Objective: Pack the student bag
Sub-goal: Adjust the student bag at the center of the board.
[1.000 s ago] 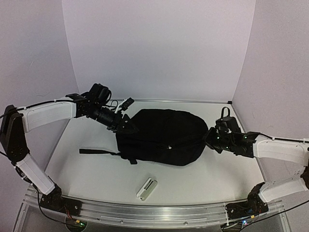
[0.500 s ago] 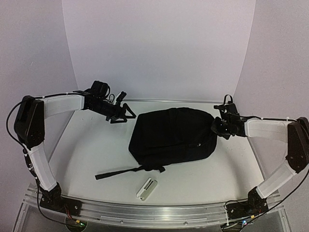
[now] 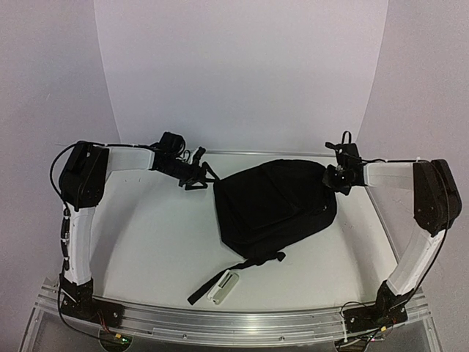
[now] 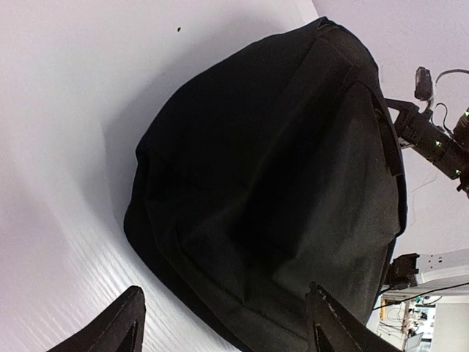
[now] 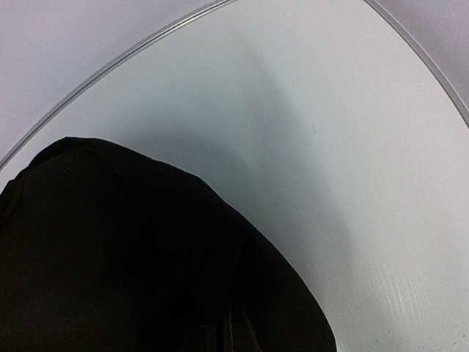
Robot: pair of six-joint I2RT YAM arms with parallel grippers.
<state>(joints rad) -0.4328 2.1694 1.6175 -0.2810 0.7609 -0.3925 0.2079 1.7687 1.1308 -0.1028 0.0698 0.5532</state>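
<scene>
Your large black soft fabric backpack (image 3: pixel 275 205) has slid right and turned on the white surface (image 3: pixel 146 235).
The left tool (image 3: pixel 196 176) has backed off it, fingers spread and empty. The right tool (image 3: pixel 335 178) touches its far corner, but you can't tell its grip. Packing looks unstarted. Plain lilac walls (image 3: pixel 242 73) surround the surface.

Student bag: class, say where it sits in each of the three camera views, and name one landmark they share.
Top external: student bag lies right of centre.
Left wrist: student bag fills centre and right.
Right wrist: student bag fills the lower left.
Shared landmark: the white table under it.
</scene>
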